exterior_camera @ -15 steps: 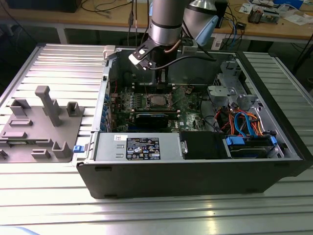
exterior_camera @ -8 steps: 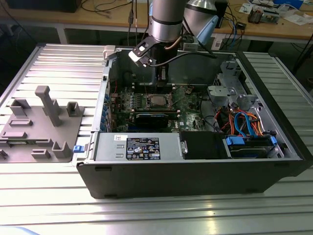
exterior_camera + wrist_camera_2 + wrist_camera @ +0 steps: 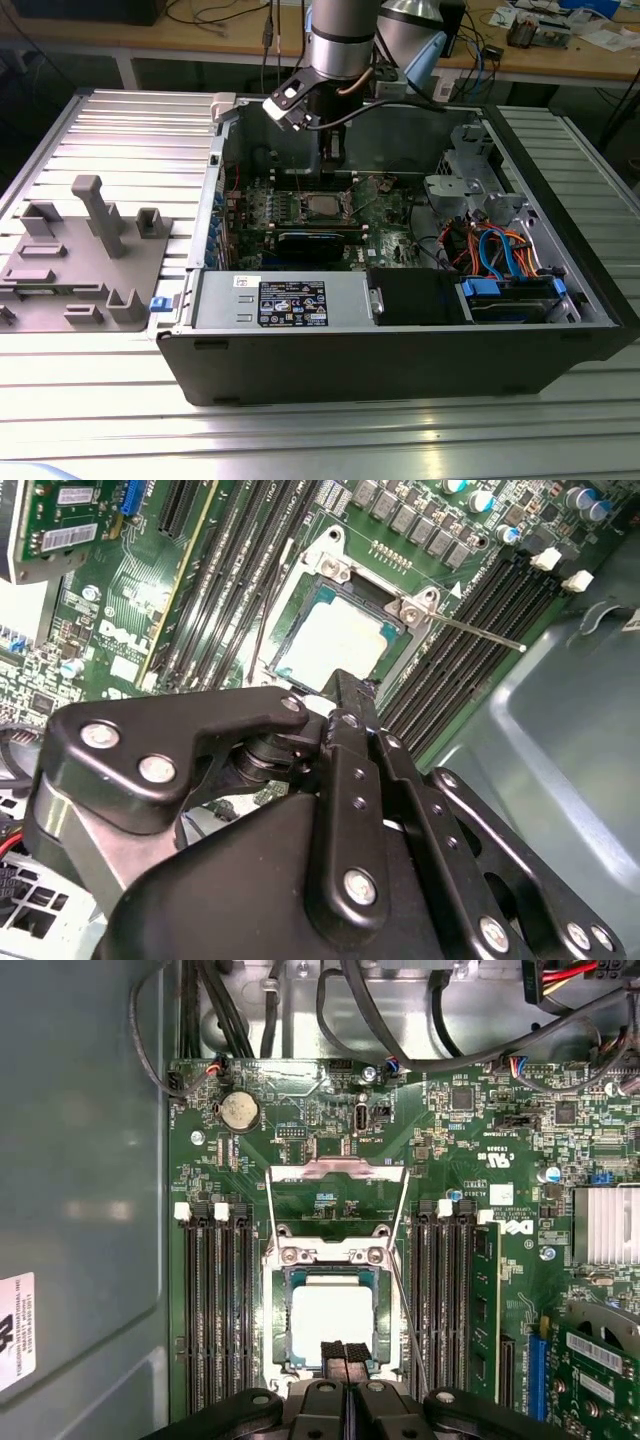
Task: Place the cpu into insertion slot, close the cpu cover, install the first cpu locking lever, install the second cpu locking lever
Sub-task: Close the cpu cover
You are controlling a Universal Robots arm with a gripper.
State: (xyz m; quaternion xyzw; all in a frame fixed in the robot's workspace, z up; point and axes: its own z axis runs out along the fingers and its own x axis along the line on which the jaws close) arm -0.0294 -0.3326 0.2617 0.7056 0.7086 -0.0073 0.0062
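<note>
Ribbed metal worktop (image 3: pixel 300 440) carries an open computer case (image 3: pixel 400 350). Cpu (image 3: pixel 330 1315) sits in the slot (image 3: pixel 276 1322); the cover (image 3: pixel 337 1172) lies open beside it. Closed, empty fingers (image 3: pixel 333 1352) hang at the cpu's edge, where a slip could nudge it askew or bend socket pins.

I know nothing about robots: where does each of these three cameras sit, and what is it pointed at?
Exterior view: off the arm, above the open computer case, looking down into it; shows the arm and gripper.
First wrist view: on the wrist, facing the motherboard squarely; shut fingers show by the cpu.
Second wrist view: on the wrist, looking slantwise along the gripper's black body.
Shared: both wrist views show the cpu in the insertion slot.
</note>
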